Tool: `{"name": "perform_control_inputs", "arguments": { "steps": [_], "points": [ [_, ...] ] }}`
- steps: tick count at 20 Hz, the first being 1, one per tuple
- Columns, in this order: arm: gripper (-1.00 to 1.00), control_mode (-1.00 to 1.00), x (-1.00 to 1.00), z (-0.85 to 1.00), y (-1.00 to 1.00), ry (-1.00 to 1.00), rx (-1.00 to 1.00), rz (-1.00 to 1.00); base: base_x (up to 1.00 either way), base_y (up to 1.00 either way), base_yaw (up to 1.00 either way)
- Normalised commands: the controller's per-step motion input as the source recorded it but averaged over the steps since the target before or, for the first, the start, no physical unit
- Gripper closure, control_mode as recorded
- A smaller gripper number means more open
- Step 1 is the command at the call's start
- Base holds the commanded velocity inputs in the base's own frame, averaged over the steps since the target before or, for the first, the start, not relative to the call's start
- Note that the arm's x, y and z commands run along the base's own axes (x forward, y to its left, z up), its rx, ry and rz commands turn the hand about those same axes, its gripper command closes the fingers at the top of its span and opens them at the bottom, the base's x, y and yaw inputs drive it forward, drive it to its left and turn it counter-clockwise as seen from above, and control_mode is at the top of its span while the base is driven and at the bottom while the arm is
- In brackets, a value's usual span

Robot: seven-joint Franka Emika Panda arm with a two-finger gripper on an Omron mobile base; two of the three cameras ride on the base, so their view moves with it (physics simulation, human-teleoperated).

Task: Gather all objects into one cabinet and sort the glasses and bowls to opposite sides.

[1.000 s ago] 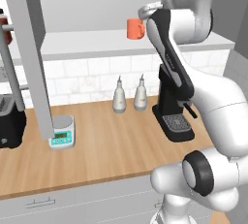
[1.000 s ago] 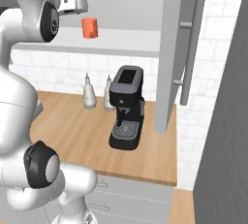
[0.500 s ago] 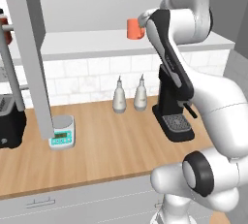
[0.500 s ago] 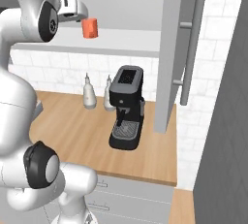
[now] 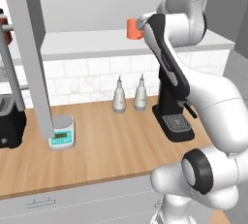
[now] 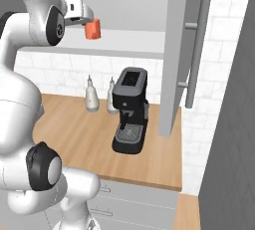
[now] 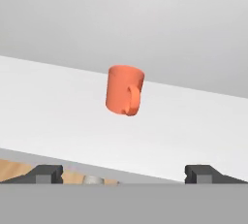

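The white shelf board [image 7: 58,102] is occupied by a single salmon-orange cup [image 7: 124,90], standing upright with its handle turned toward the hand camera. Bare shelf surface is seen on both sides of the cup and in front of it. The gripper [image 7: 124,172] is held with its fingertips spread wide, just short of the shelf edge, and nothing is seen between them and the cup. To the right, access is bounded by a tall dark grey door panel [image 6: 182,50]. Below the shelf, a coffee machine [image 6: 130,109] and two white bottles [image 5: 129,94] stand on the counter [image 5: 97,155].
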Motion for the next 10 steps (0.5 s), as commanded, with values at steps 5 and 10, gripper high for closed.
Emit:
{"name": "perform_control_inputs", "arguments": {
  "steps": [5,10],
  "points": [
    [-1.00,-1.00,0.33,-0.20,0.00,-0.02,0.00,0.00,0.00,0.00,0.00],
    [-1.00,-1.00,0.23,-0.11,0.00,-0.05,0.00,0.00,0.00,0.00,0.00]
  ]
}}
